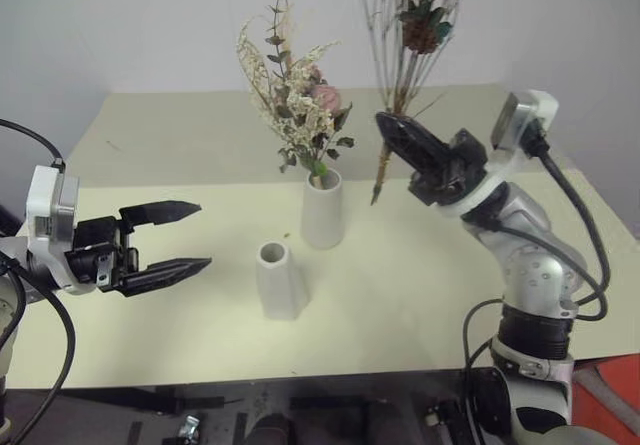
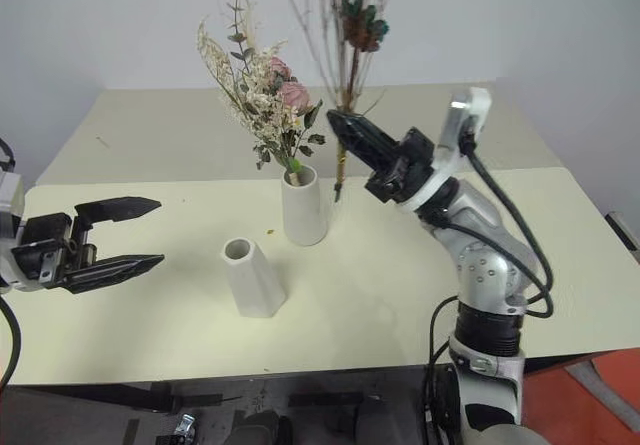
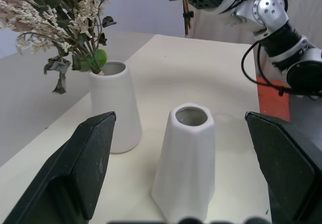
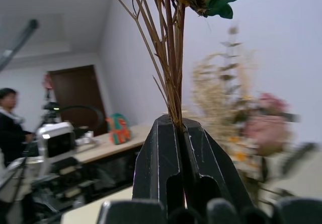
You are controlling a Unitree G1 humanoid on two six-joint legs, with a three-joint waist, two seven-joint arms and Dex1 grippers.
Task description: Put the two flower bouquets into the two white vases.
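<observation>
Two white vases stand on the worktop [image 1: 150, 145]. The tall vase [image 1: 322, 210] holds the pink bunch [image 1: 295, 95], stems leaning to the left. The short vase [image 1: 279, 280] stands just beside it. The right gripper [image 1: 392, 130] has its fingers clenched on the orange bunch [image 1: 415, 15], held upright above the worktop, blossoms up. The left gripper [image 1: 170, 237] has its fingers spread apart, holding nothing.

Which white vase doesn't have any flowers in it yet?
The shorter vase with the narrow neck, nearer the table's front edge. Its mouth is empty, while the taller vase behind it already holds the cream and pink bouquet.
</observation>
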